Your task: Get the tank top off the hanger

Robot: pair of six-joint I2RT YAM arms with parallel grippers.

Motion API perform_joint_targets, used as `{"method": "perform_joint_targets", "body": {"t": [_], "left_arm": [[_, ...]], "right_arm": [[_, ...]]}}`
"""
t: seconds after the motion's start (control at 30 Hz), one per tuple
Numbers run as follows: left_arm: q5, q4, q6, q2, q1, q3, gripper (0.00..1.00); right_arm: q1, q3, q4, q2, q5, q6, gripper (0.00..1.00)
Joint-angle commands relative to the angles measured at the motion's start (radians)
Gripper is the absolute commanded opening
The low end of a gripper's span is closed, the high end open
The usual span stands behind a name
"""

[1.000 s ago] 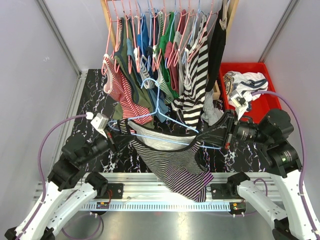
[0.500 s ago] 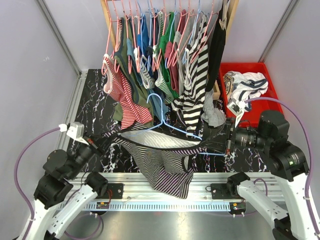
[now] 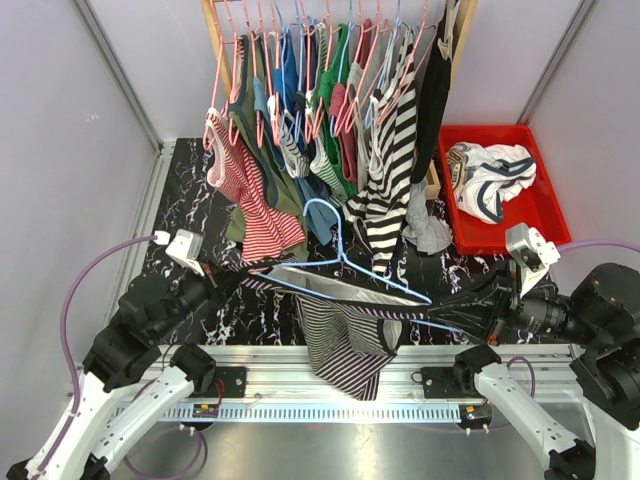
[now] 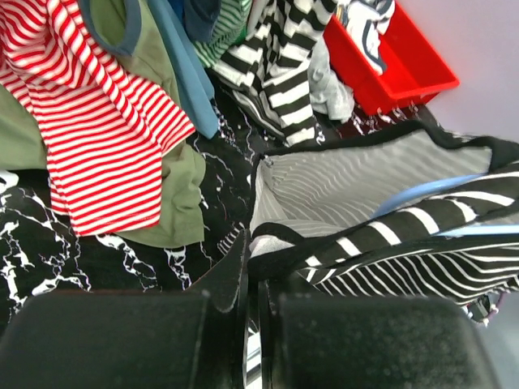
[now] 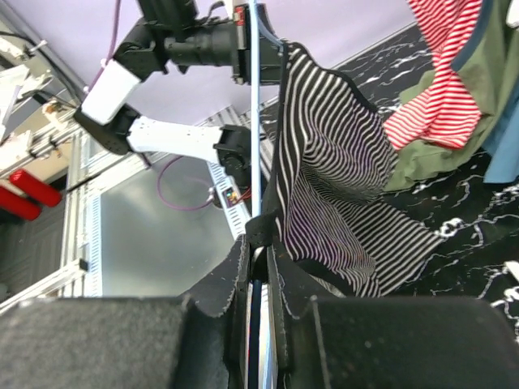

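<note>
Left jaws clench the tank top (image 4: 357,178), right jaws grasp the blue hanger (image 5: 254,121)

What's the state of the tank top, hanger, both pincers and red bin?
tank top: on the hanger, pulled taut
blue hanger: tilted, inside the tank top
left pincer: shut on tank top
right pincer: shut on blue hanger
red bin: holds crumpled clothes
</note>
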Motion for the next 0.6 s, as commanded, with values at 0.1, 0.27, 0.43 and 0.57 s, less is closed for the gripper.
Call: {"method": "perform_joint_targets", "body": {"t": [0.1, 0.27, 0.43, 0.57], "left_arm": [[-0.090, -0.026, 0.010, 0.025, 0.006, 0.018, 0.01], [-0.147, 0.018, 0.016, 0.008, 0.006, 0.026, 0.11], [-0.034, 0.029, 0.025, 0.054, 0.006, 0.035, 0.79], [-0.031, 0.016, 0.019, 0.001, 0.006, 0.026, 0.99]], "right_arm": [[-0.001, 0.037, 0.060, 0.046, -0.256, 0.028, 0.00], [0.001, -0.021, 0.122, 0.046, -0.403, 0.077, 0.00], [0.002, 0.011, 0.094, 0.041, -0.287, 0.049, 0.00], [0.002, 0.055, 0.102, 0.028, 0.008, 0.060, 0.00]]}}
